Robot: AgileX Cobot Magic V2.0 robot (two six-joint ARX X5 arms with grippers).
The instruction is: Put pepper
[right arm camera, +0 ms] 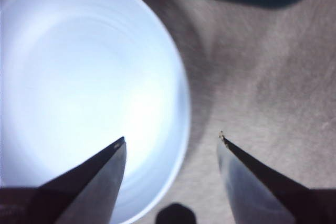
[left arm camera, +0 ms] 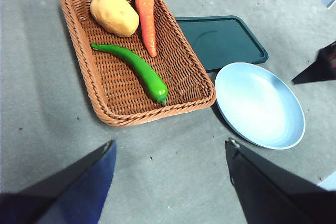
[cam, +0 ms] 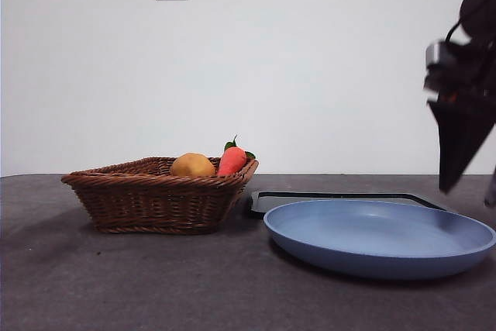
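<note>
Left claw [left arm camera: 170,148]: two black wedge jaws tapering to points, one with a bluish sheen on its inner face, the other with a tiny pale speck at its tip. Right claw [right arm camera: 172,139]: same black pointed wedges, greyish gloss on inner faces, small dark round part between them at the base. Front view: black tapered claw, silver-grey block above it, black cable loop, rounded black housing above that.

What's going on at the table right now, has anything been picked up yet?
Nothing is held yet. The pepper lies in the wicker basket beside a potato and a carrot. The left gripper hangs open above the table near the basket. The right gripper, also open, is over the edge of the blue plate.
</note>
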